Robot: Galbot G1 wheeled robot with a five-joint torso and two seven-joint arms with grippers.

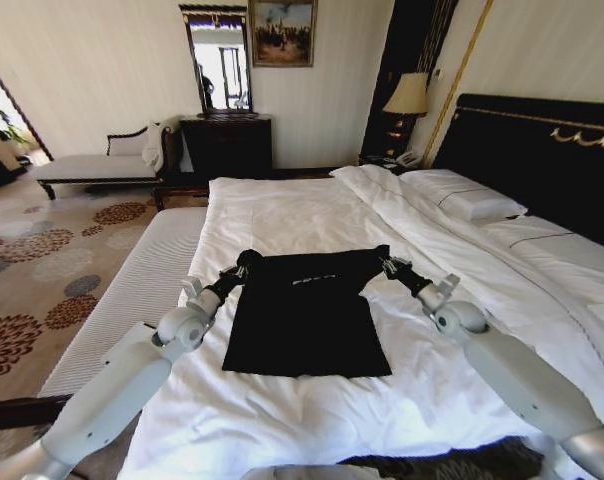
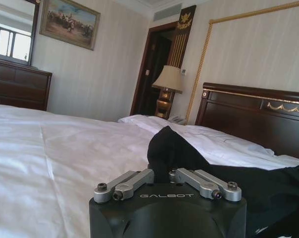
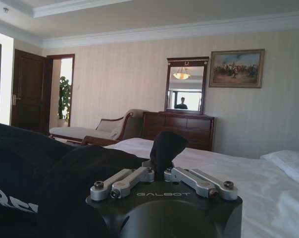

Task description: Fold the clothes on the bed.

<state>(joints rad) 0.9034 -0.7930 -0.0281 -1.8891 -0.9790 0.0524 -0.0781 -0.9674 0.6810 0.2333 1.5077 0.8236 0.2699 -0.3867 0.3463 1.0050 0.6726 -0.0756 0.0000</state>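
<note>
The left gripper (image 1: 244,270) is clenched on one upper corner of the black T-shirt (image 1: 307,315). In the left wrist view its jaws stand pressed together, and a peak of black cloth rises out from between them (image 2: 162,171). The right gripper (image 1: 387,264) is clenched in the same way on the other upper corner; in the right wrist view a tuft of black fabric (image 3: 165,148) stands up from its closed jaws (image 3: 158,174).

Between the two grippers the top edge of the shirt is stretched almost straight, and the small white print is just below this edge. From the grippers the rest of the shirt runs back toward the robot and lies flat on the white sheet of the bed (image 1: 282,215).

Beyond the right gripper and to its outer side lie the folded white duvet (image 1: 452,240) and a pillow (image 1: 464,195), against the dark headboard (image 1: 542,150). Beyond the left gripper, past the far end of the bed, stands a dark dresser (image 1: 227,145) with a mirror (image 1: 220,60) above it. The pale chaise lounge (image 1: 97,165) is well apart, on the left gripper's outer side. A lamp (image 1: 408,97) stands beside the headboard.
</note>
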